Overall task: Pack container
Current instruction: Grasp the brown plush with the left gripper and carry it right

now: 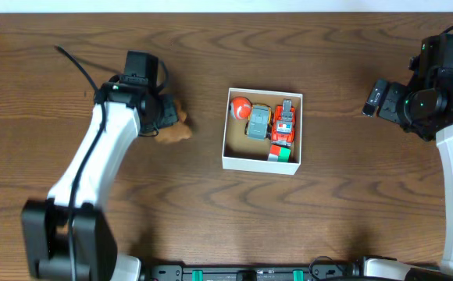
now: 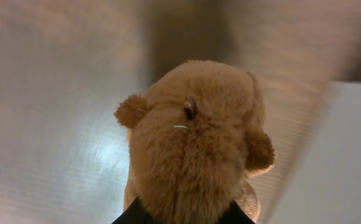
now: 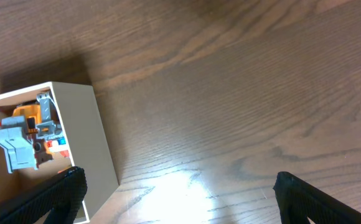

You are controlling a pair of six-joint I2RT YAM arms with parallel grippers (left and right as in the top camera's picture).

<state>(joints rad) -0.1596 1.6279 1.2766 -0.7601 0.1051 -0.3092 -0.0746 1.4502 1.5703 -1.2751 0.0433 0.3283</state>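
Brown plush bear [image 2: 196, 143] is pinched in the left claw [image 2: 183, 218]. The dark fingers [image 2: 131, 218] press into its fur at the bottom edge of the left wrist view, jaws narrowed down onto it. The bear's rounded ears stick out at 9 and 3 o'clock there. The background is blurred, and the bear is lifted clear of the surface [image 1: 70, 47].

From overhead, the bear and left claw are at 9 o'clock from the container [image 1: 246, 162], well apart from it. The bear pokes out on the claw's 4 o'clock side.

The container sits mid-surface on dark wood, with white walls, a tan inside and an open top. Inside:
- orange-red ball [image 1: 240, 108] in the 11 o'clock corner
- grey-and-orange toy car [image 1: 258, 123] just beside the ball
- red toy truck [image 1: 286, 125] along the 3 o'clock wall
- green-and-red block [image 1: 283, 154] at the 5 o'clock corner

The right claw [image 1: 373, 98] is at 3 o'clock from the container and apart from it, jaws spread wide with nothing between them. In the right wrist view its black fingertips [image 3: 50, 199] sit at the lower corners with bare wood between. The container's white wall is at 9 o'clock there, with the toy car showing over it.
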